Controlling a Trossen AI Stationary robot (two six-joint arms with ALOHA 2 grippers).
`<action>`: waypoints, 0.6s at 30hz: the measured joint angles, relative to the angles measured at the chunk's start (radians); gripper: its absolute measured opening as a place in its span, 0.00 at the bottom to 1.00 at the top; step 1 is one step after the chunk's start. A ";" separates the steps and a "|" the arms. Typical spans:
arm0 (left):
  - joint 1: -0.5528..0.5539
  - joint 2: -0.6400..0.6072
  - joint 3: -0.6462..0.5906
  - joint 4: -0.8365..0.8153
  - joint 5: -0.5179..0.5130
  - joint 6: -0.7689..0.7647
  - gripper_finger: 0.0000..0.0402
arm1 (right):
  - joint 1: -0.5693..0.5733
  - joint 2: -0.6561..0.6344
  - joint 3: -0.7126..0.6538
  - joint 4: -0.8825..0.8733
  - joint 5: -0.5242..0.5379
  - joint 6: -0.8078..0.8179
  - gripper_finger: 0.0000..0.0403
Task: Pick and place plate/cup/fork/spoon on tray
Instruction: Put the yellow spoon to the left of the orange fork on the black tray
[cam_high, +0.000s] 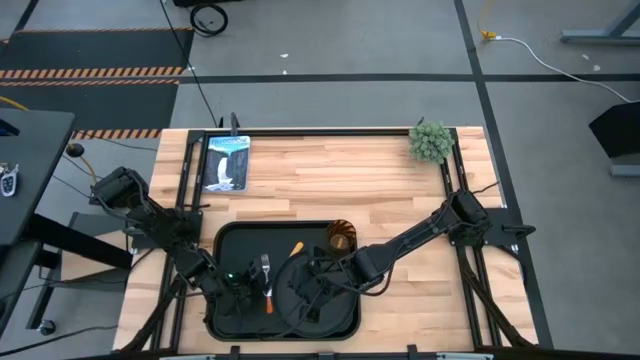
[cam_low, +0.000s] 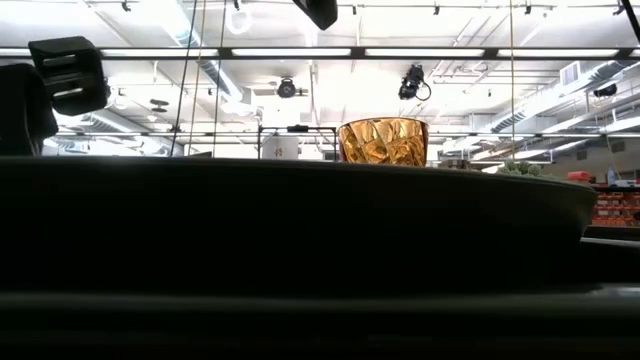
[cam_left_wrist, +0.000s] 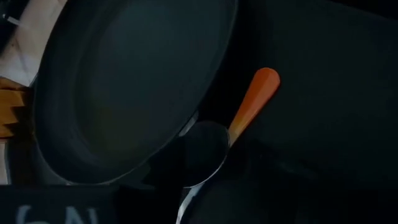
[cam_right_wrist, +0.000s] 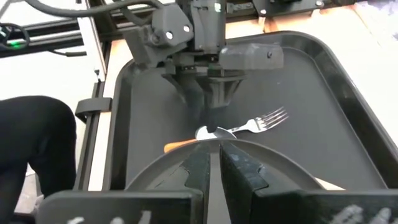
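Observation:
The black tray lies at the table's near middle. On it lie the round black plate, the fork and the spoon. The amber cup stands at the tray's far right corner and also shows in the low view. The fork lies left of the plate with its tines toward the far edge. The spoon's bowl lies at the plate's rim. My left gripper points down over the fork's middle. My right gripper is shut over the plate. My right gripper has its shut fingers slanting down from the table's right over the plate's inside, their ends near its left rim. Whether they touch the plate I cannot tell.
A picture card lies at the table's far left and a small green plant at the far right. Bare wood lies between them, beyond the tray. Black frame rails run along both table sides.

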 joint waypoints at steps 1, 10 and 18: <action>0.000 0.000 0.000 -0.004 0.000 -0.005 0.43 | 0.000 0.000 0.000 0.005 0.000 0.000 0.11; 0.029 0.000 -0.001 -0.015 0.000 0.049 0.43 | 0.001 0.000 0.000 0.060 0.000 0.001 0.11; 0.033 0.000 -0.001 -0.022 0.005 0.101 0.43 | 0.003 0.000 0.000 0.060 0.000 0.031 0.11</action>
